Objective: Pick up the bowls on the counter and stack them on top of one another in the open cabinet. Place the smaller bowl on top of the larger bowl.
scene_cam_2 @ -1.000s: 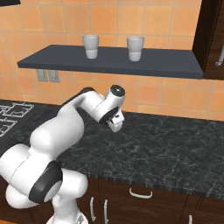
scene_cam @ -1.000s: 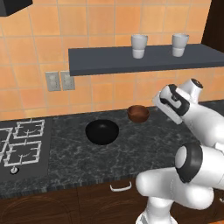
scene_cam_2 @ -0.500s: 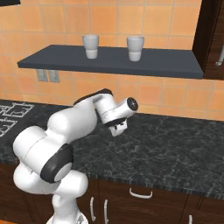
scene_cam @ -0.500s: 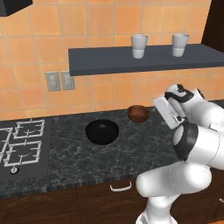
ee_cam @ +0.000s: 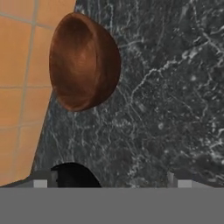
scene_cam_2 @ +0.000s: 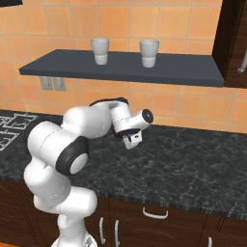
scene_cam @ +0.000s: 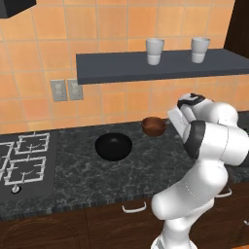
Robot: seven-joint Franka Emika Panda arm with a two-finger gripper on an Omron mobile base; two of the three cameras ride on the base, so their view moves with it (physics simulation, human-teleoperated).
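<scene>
The small reddish-brown bowl rests on the dark speckled counter near the tiled wall. The wide glossy black bowl sits to its left, closer to the front. My gripper hovers just right of the brown bowl, above the counter, and also appears as the gripper in the right base view. In the rolled hand view the brown bowl lies ahead of the gripper, and the black bowl peeks in at the bottom. The fingertips stand wide apart, open and empty. The slate-grey shelf runs above.
Two white cups stand around the middle of the shelf. A stove occupies the counter's left end, with wall outlets above it. A dark tall cupboard borders the shelf on the right.
The arm has raised its elbow, and the hand has turned and dipped slightly toward the counter. Both bowls stay where they were.
</scene>
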